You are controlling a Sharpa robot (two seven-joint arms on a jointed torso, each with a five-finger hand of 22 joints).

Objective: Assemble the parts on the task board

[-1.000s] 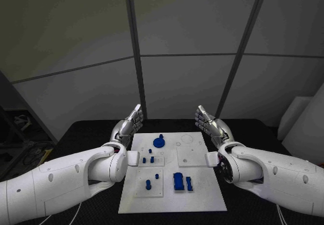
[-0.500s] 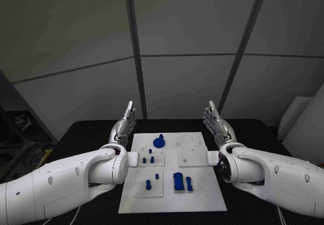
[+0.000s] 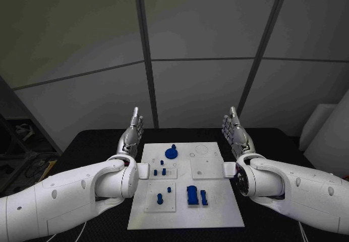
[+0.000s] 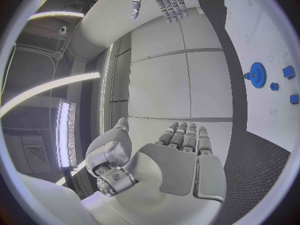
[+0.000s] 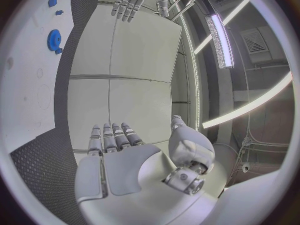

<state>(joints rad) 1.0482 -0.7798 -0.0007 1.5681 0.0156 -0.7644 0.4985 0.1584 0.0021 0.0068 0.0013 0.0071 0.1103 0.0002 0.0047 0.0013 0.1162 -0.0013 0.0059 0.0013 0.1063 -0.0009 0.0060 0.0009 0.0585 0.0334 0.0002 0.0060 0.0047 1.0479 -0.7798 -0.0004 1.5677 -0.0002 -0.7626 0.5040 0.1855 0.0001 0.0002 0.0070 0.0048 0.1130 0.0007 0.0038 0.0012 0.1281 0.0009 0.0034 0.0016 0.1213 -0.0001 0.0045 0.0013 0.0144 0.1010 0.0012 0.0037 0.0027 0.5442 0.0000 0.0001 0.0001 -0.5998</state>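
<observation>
White board flat mid-surface, blue parts on it. Left hand and right hand raised beside its far corners, fingers straight, holding nothing.

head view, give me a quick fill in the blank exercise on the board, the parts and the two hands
1. The blue parts lie on a board whose colour is ____.
2. The left hand and the right hand each hold ____.
3. The blue gear sits near the board's ____ edge, as seen from the robot.
4. The table under the board is ____ in colour.

Missing words: white; nothing; far; black
</observation>
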